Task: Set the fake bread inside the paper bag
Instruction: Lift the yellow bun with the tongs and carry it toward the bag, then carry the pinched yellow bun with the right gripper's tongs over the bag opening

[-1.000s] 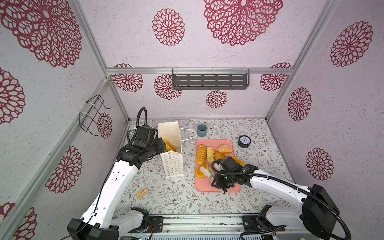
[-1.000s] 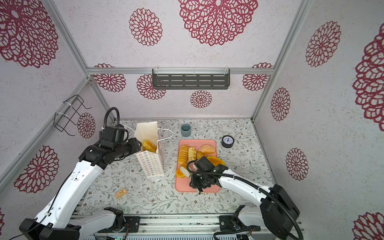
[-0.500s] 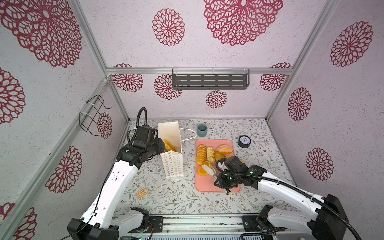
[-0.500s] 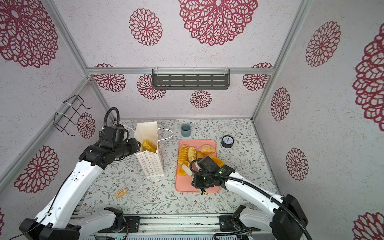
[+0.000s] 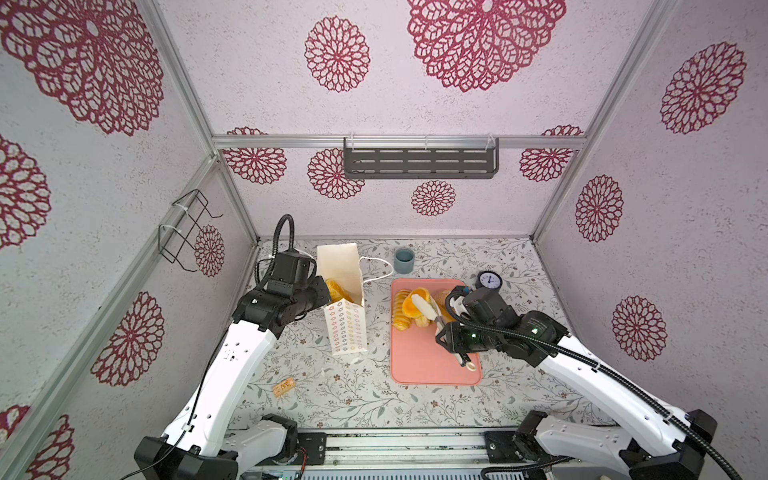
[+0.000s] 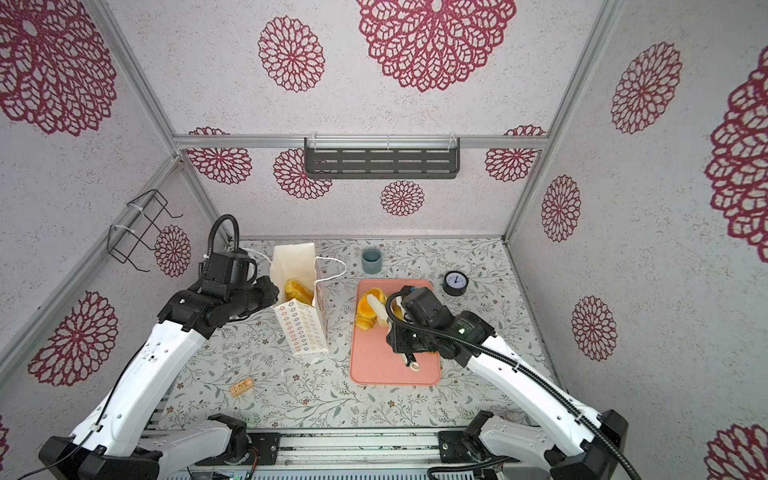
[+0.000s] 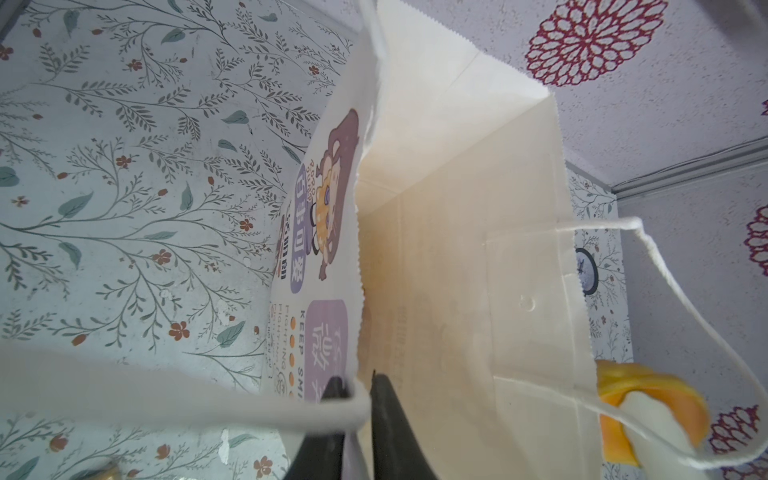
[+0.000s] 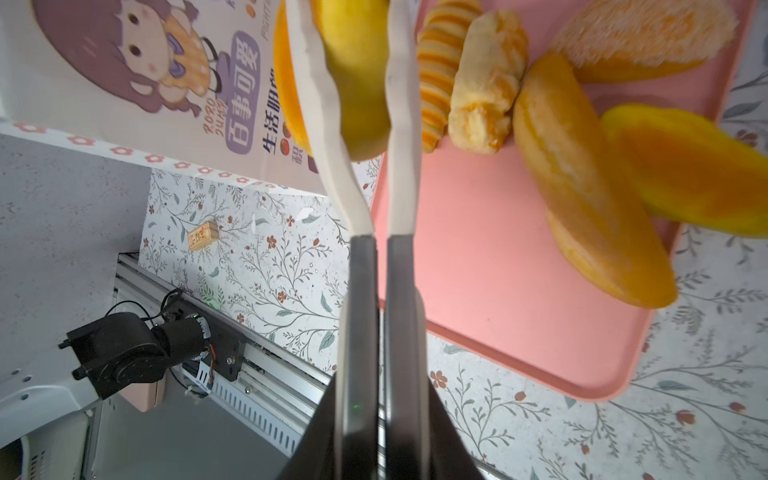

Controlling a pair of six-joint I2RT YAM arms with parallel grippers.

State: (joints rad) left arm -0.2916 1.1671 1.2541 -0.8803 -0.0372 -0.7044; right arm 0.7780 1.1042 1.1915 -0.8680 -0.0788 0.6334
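In a top view, the cream paper bag (image 5: 347, 328) stands on the bench (image 5: 316, 395) with glossy golden fake bread (image 5: 337, 290) inside. More lies on the pink tray (image 5: 432, 365).

In the left wrist view, our left hand (image 7: 357, 388) pinches the bag's rim.

In the right wrist view, our right hand (image 8: 381, 245) clamps white tongs (image 8: 328, 124), which squeeze a yellow loaf (image 8: 357, 83).

Print on paper bag (image 8: 83, 120): "RORO JUMP", "百事可爱", "KEEP SMI…", "FIGHTING".

Cream paper bag (image 5: 347, 328) upright, mouth open, flower outlines on narrow side; I see golden bread (image 5: 336, 289) already inside. More glossy loaves (image 8: 582, 187) lie piled on the pink tray (image 8: 478, 257), one yellow oval (image 8: 357, 70) pinched in white tongs (image 8: 401, 145).
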